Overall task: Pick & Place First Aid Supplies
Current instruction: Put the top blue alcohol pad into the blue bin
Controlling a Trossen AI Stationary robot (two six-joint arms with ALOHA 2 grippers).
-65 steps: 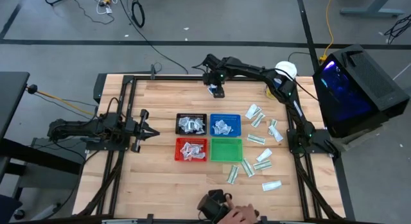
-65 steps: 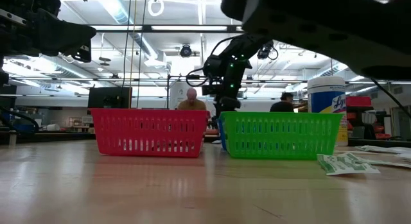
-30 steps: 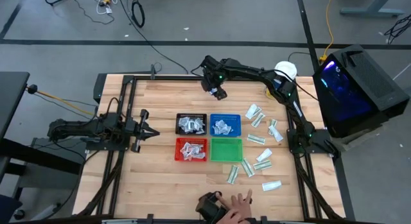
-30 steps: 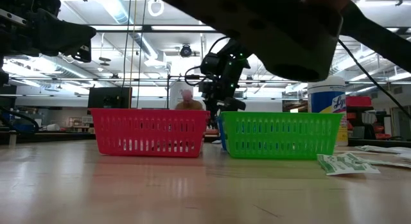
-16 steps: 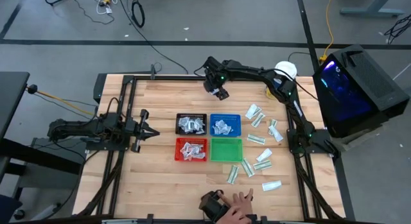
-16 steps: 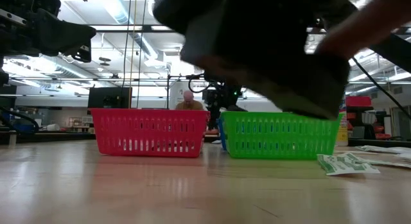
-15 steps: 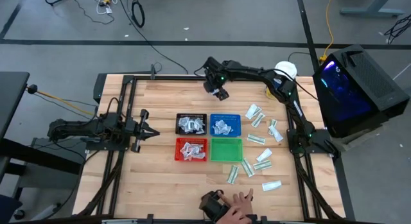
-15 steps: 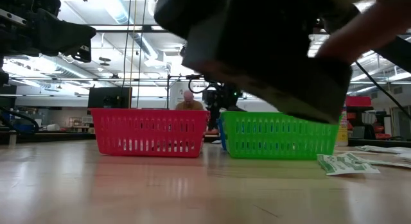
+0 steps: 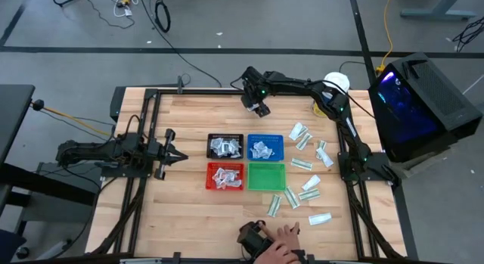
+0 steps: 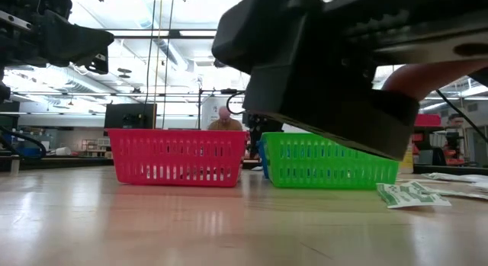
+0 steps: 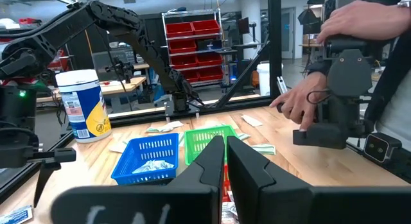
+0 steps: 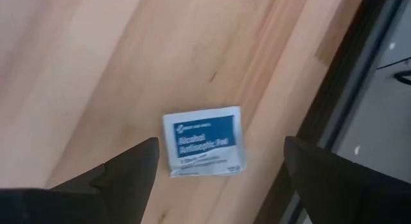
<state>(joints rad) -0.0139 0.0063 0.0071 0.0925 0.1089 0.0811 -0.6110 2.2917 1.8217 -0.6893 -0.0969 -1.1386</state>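
Note:
A square white packet with blue print (image 12: 204, 140) lies flat on the wood near the table's far edge. My right gripper (image 12: 221, 142) hangs above it, open, one finger on either side, touching nothing; in the high view it (image 9: 259, 107) stands beyond the trays. More first aid supplies, long white-and-green packets (image 9: 301, 164), lie scattered at the right. Others fill the black tray (image 9: 225, 146), the blue tray (image 9: 265, 147) and the red tray (image 9: 225, 175). The green tray (image 9: 266, 175) shows bare mesh. My left gripper (image 9: 172, 153) waits shut at the left.
A white jar (image 9: 336, 81) stands at the far right. At the near edge a person's hand (image 9: 281, 240) holds a dark device (image 9: 253, 237), which blocks much of the low view (image 10: 320, 68). The dark frame rail (image 12: 359, 70) runs just beyond the packet.
My right gripper has sunk toward the table over the square packet, staying open. At the near edge the person's hand has shifted the dark device, which now covers more of the low view.

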